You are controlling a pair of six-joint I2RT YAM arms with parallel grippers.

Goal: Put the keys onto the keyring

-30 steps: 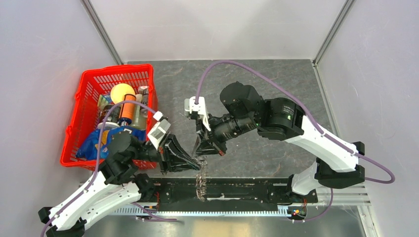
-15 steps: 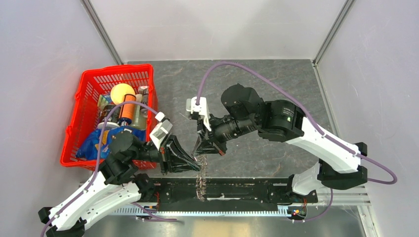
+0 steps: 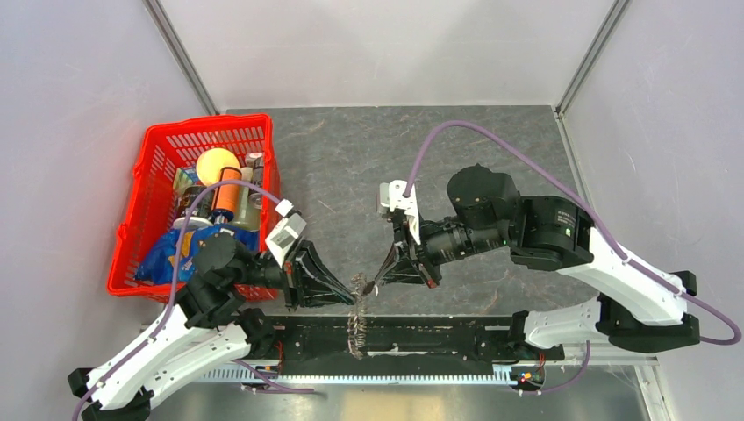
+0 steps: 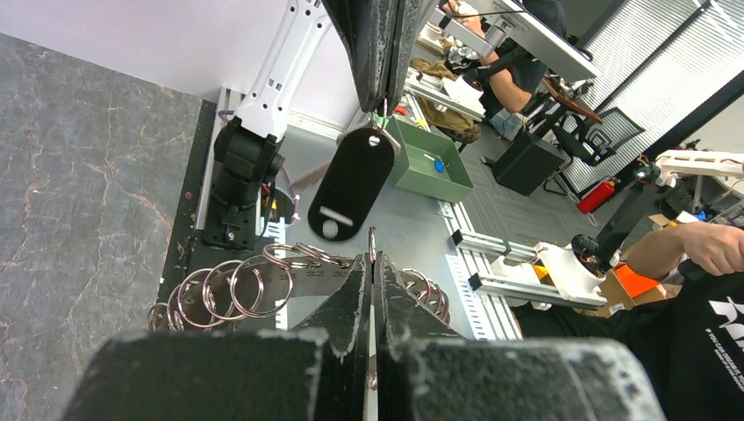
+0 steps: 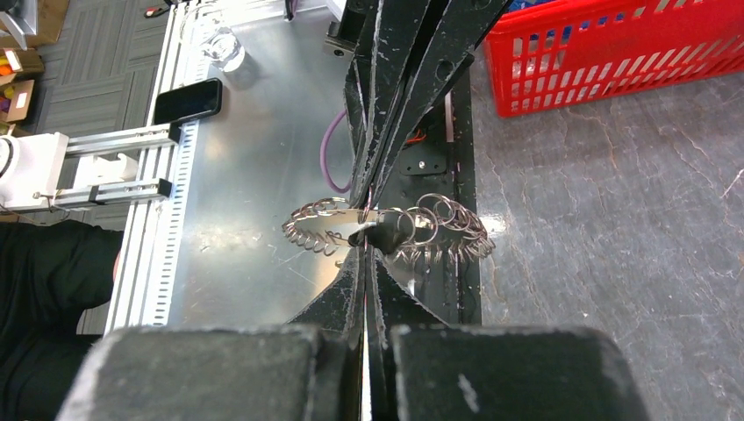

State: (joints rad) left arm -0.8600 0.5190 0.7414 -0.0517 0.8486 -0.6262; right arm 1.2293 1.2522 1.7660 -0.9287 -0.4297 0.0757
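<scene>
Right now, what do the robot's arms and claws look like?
The left arm and right arm are white shells with chunky black joints. A purple cable loops along each. The left claw and right claw are black, pointy wedges with scuffed whitish edges.

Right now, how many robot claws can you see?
2. The left claw is nearer the red basket, pinching the keyring; the right claw faces it, holding the black key. None hidden.

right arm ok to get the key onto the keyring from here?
Probably yes. The left gripper pinches the keyring and holds it up. The right gripper, shut on the key, sits almost tip to tip with it. Only the keyring and the key show between them.
</scene>
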